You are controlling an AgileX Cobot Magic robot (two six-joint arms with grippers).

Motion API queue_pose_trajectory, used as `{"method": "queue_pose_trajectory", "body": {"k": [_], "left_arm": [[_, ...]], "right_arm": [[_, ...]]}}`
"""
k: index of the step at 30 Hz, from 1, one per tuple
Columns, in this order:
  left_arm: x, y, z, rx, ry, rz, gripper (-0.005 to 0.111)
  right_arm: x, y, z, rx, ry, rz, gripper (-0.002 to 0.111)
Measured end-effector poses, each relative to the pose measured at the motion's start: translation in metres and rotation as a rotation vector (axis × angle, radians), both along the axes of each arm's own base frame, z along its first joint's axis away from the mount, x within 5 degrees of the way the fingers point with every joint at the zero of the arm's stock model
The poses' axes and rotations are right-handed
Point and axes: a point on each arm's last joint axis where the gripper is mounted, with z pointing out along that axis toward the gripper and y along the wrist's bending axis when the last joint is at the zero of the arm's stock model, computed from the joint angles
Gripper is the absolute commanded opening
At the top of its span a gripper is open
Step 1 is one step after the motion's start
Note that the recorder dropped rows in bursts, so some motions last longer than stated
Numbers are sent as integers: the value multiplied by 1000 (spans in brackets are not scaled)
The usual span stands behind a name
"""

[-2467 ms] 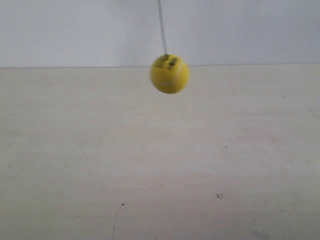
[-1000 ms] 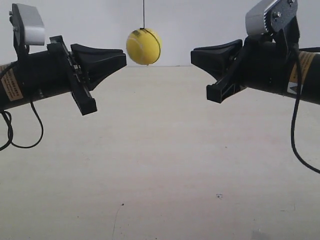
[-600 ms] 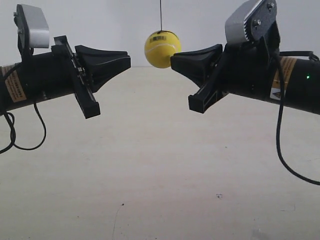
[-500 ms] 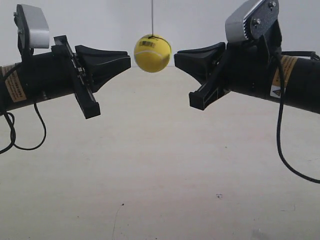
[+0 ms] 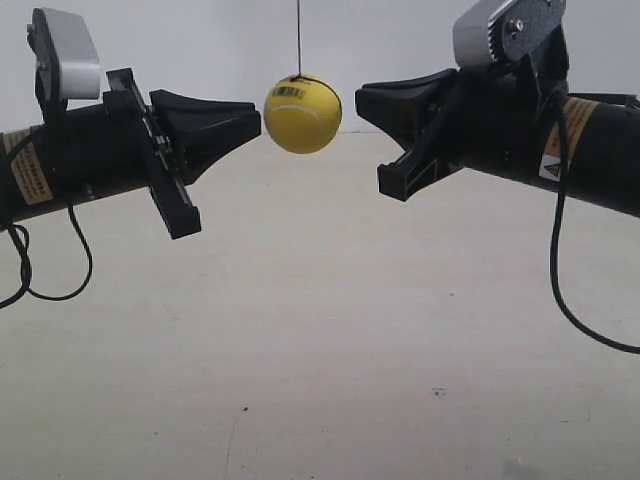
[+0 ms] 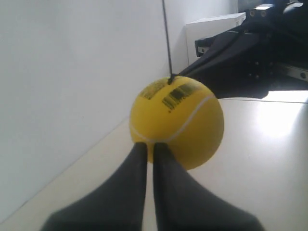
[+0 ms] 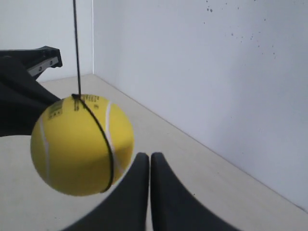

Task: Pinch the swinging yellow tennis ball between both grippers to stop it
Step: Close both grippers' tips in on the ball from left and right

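A: So where is the yellow tennis ball [image 5: 303,113] hanging?

B: Above the pale table [image 5: 320,340], in the air on its thin dark string [image 5: 298,35], between the two black tools and in front of the white wall [image 5: 200,40]. A black barcode print [image 6: 175,94] sits on top by the string, and the white seam [image 6: 195,113] curves below it.

A: How close is the left gripper [image 6: 149,147]?

B: Its own camera shows the two fingers pressed side by side with only a hairline slit between them and nothing held. Their tips meet the ball's lower edge in that view. From the exterior camera, the arm at the exterior view's left [image 5: 90,160] has its wedge tip just beside the ball. Whether it touches, I cannot tell.

A: And the right gripper [image 7: 149,156]?

B: Closed up the same way, fingers together, holding nothing. In its wrist view the ball hangs just off to one side of the tips. Outside, the arm at the exterior view's right [image 5: 540,130] points at the ball with a clear strip of wall between them, its tip slightly higher than the other's.

A: Anything else on the arms?

B: Grey metal brackets [image 5: 65,55] on top, orange labels [image 5: 22,170] on the sides, black cables [image 5: 558,280] looping below.
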Motion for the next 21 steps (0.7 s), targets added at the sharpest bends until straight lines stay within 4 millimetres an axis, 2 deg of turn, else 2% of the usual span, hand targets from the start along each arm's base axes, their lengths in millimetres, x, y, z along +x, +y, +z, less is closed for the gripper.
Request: {"method": "queue_pose_trajectory", "body": {"k": [12,16,21], "left_arm": [[0,0,0,4,-1,0,5],[-1,-1,-4,52,2,-19,5],[-1,-1,-6,74,19,-20,5]], "right_arm": [[4,6,-10,52,15,51,0],[5,6,-14,-22,38,51,0],[8,10,-10,-68,81,100,0]]}}
